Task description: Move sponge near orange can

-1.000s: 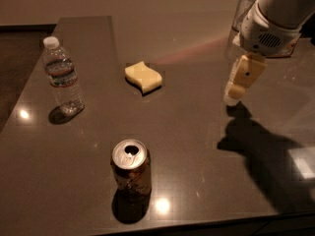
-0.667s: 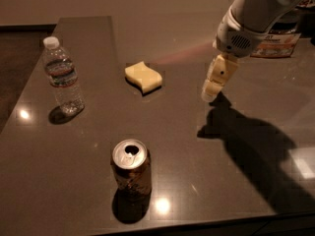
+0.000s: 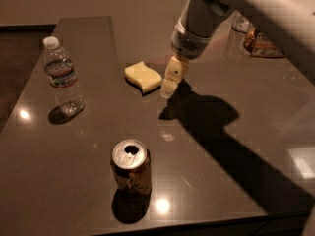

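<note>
A: What's the layout, biggest thing first?

B: The dark table [image 3: 83, 156] fills the view. Above it the white arm [image 3: 256, 9] reaches in from the far right.

A: Has the arm moved?

B: Yes. A second ago it hung over the right side of the table, well apart from everything. It has since swung left and come lower.

A: And the objects?

B: None has shifted. The water bottle [image 3: 61, 75] stands upright at the far left. The orange can [image 3: 131, 168] stands upright near the front edge, its opened top facing up. The sponge [image 3: 142, 76] lies flat in the middle of the far half, well apart from the can.

A: Where's the gripper?

B: The gripper [image 3: 170, 85] points down just beside the sponge's right edge. It may be touching it; I can't be sure. It is spread.

A: So what does that mean for the task?

B: I'd say the approach is nearly finished, but nothing is held yet. The sponge remains to be taken and brought forward toward the can.
</note>
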Motion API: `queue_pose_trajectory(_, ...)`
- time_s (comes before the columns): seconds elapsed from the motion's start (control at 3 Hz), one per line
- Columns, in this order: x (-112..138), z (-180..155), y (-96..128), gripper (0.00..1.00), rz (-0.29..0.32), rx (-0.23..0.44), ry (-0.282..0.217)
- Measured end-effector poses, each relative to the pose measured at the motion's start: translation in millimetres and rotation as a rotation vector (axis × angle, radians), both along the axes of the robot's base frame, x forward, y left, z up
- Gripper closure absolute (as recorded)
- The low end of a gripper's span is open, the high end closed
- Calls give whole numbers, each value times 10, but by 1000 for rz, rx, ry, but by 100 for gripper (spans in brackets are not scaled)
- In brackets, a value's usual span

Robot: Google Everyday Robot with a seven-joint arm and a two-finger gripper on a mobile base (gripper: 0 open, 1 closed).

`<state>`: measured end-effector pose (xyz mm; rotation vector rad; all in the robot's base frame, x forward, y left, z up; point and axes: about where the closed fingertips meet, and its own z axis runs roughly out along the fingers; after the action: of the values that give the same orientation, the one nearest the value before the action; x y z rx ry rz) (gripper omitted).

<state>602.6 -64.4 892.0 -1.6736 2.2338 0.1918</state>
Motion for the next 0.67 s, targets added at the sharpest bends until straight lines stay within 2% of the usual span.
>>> queue_pose_trajectory(0.33,227,-151,301,0,10,9,17)
queue_pose_trajectory(0.67,330,-268,559,0,20,13,26)
